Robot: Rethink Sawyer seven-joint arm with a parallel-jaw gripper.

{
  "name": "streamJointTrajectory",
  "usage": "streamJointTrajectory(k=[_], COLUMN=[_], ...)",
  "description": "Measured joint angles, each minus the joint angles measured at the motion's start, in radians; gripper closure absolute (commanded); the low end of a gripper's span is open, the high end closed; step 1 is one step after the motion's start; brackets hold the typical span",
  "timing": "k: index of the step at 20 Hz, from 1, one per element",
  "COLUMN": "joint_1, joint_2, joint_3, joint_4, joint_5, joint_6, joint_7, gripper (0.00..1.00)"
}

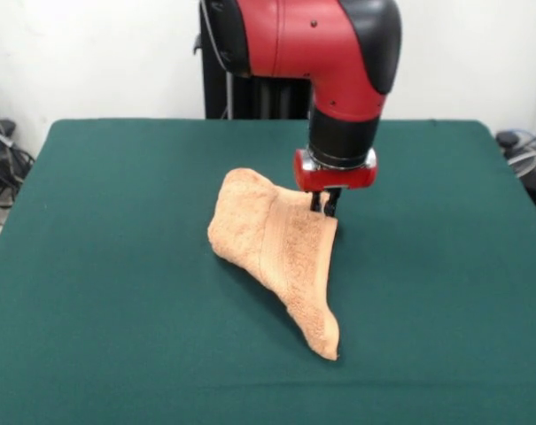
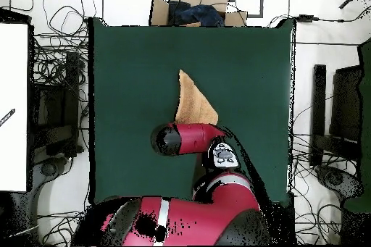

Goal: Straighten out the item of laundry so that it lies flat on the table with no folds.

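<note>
Towel (image 1: pixel 272 248): orange-tan terry, not flat. It's bunched into a rough triangular, tent-like shape, one corner raised at the claw, a rounded hump on the front view's left, and a long tail tapering to a point toward the camera. A woven border band runs down the raised flap. Tag and loop not discernible.

Location: roughly mid-table (image 1: pixel 99 266) on the dark green cloth, slightly toward the robot's side in the front view. In the overhead view the towel (image 2: pixel 190 103) shows as a narrow wedge, point aimed away from the robot base, wide end tucked under the arm.

No containers on the table.

Claw (image 1: pixel 324 203): directly over the towel's raised upper corner, the two dark fingers close together, tips meeting the top edge of the fabric. Looks pinched on that corner with the cloth hanging from it, but the contact point is small and partly hidden by the towel edge, so the grip is probable, not certain. Overhead, the arm covers the claw entirely.

Red wrist collar (image 1: pixel 334 170) sits just above the towel's high point, arm coming down from above.
</note>
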Motion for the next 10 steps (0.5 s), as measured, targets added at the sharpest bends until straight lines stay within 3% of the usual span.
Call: streamJointTrajectory(k=[10], joint_1=[0.005], joint_2=[0.001], joint_3=[-0.005], joint_4=[0.001], joint_5=[0.005], joint_6=[-0.005], joint_7=[0.000], gripper=[1.00])
